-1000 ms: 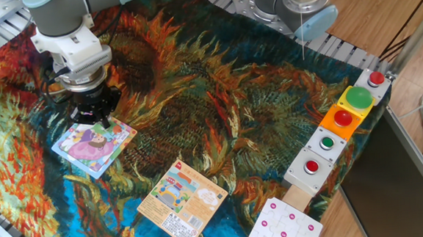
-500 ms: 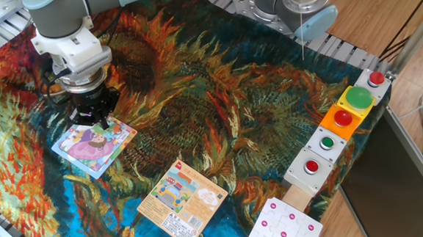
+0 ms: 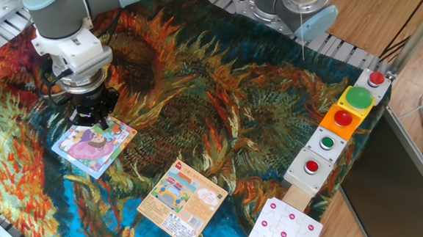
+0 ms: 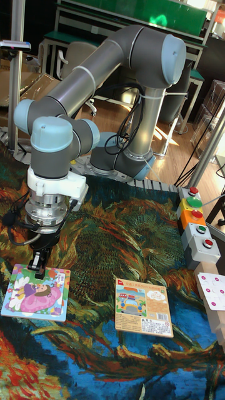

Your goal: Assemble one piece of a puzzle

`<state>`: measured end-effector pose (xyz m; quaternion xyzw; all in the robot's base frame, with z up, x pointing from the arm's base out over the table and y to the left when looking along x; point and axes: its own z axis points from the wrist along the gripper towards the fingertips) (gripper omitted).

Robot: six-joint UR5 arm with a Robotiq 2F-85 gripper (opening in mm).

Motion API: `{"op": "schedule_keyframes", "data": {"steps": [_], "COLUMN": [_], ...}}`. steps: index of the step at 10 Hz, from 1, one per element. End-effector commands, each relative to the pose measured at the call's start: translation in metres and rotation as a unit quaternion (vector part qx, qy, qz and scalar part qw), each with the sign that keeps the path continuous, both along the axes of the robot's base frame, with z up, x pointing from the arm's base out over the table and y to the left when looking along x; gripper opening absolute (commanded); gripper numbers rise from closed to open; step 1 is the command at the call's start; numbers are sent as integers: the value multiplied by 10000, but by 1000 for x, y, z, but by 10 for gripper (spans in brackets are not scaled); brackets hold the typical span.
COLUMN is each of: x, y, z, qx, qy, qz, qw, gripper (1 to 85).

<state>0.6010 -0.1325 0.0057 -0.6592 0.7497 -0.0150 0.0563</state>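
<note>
Pincer point(image 4: 39, 270) at puzzle's point(image 4: 36, 292) far edge, grip unclear | one puzzle | one orange card point(image 3: 181, 201)

A robotics lab: an industrial arm point(image 4: 106, 69), button boxes point(image 3: 341, 129) and aluminium framing point(image 4: 15, 69).

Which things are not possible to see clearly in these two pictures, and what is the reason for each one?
- The piece: not visible in either view; the gripper covers the puzzle's far corner.
- Jaw state: too small and dark in the fixed view, fingers seen edge-on in the tall view.
- White board with pink dots: cut off by the bottom edge in the fixed view, by the right edge in the tall view.
- Print on the orange card: too small to read.
</note>
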Motion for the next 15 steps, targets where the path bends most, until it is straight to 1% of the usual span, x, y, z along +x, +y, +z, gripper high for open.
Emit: {"op": "schedule_keyframes", "data": {"steps": [1,5,6,8,11,13,14,15], "x": [1,7,7,6,13,17,21,21], "y": [1,1,1,7,3,3,3,3], "z": [3,9,13,21,25,26,26,26], "qx": [54,26,21,92,30,57,68,79], "qy": [7,39,71,100,3,-56,-126,-121], "qz": [-27,-56,-77,-320,-424,-624,-787,-870], "qw": [10000,10000,9999,9994,9991,9980,9968,9961], "gripper": [13,13,13,13,13,13,13,13]}}
